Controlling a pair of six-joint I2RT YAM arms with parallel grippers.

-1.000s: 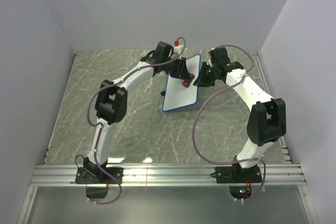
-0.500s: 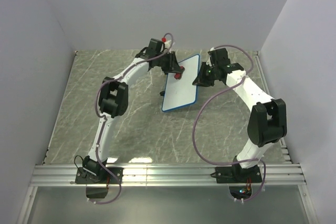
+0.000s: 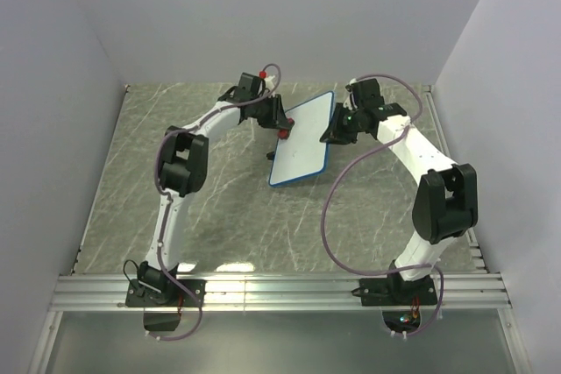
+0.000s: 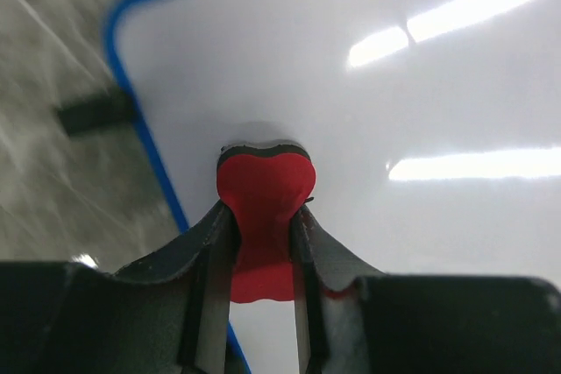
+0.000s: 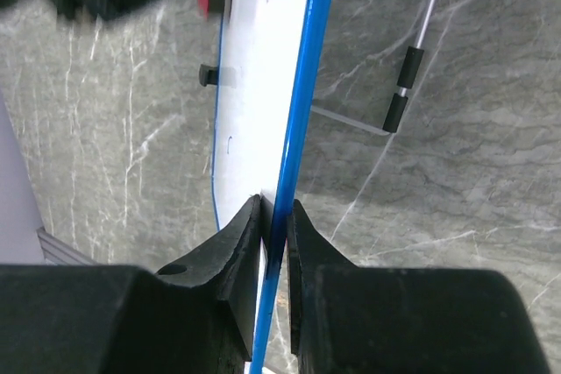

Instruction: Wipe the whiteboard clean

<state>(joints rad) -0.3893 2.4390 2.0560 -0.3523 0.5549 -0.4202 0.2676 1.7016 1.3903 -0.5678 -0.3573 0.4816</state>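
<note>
Moved since a second ago: your left gripper (image 3: 281, 125) has carried the red eraser block (image 3: 284, 131) from the middle right of the whiteboard (image 3: 302, 148) across to its left edge. The board itself has barely shifted.
Meaning for the task: that reads as one wiping stroke across the far half brought to its end. I judge the erasing well along, with the near half still yours to check.
Whiteboard: it sits at the middle far part of the marble table (image 3: 210, 208), between the two arms. It seems tilted, with its right edge raised, and its face is almost wholly white inside the blue frame.
Red eraser block: its dark pad end is pressed on the white face, just inside the left frame.
Left gripper: the fingers are squeezed onto the block from both sides.
Right gripper (image 3: 334, 131): the jaws are pinched on the right rail of the blue frame, steadying the board for you.
Left wrist view only: you see the pad meeting the board, glare streaks, no scribble near the pad, and a black foot (image 4: 95, 112) just outside the frame.
Right wrist view only: the board shows nearly edge-on. It has one faint small mark (image 5: 229, 141), too small to read, and a wire stand with black tips (image 5: 402, 89) lies beside it.
Top view only: you see how both arms bracket the board.
</note>
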